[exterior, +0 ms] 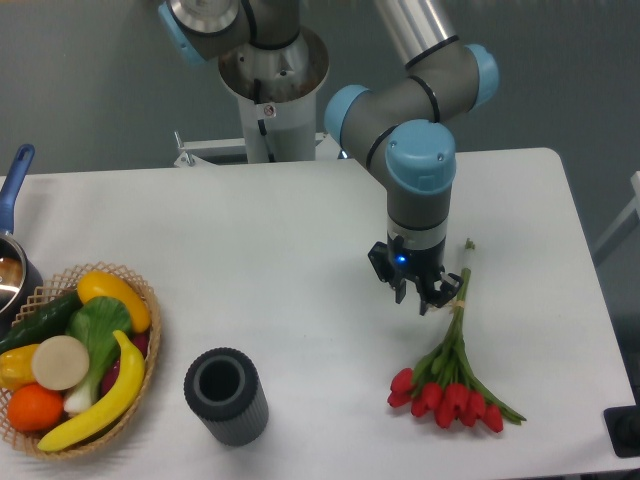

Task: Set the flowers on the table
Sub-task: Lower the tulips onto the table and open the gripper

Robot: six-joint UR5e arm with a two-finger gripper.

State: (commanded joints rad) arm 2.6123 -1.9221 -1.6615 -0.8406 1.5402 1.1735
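I see the flowers (452,385) lying on the worktop (280,260), buds away from me. My pincer (418,293) sits beside the stems, apparently open and empty (light, limp, crushable; grip the gathered stems).

Quick count: one white rectangular desk (280,220), one bunch of red tulips with green stems (450,385), roughly ten buds though they overlap. One dark grey ribbed cylinder cup (226,396). One woven wicker basket (140,285) holding one yellow banana (100,405), one orange (35,407), one green cucumber (42,320). One blue-handled pot (12,240) at the edge.
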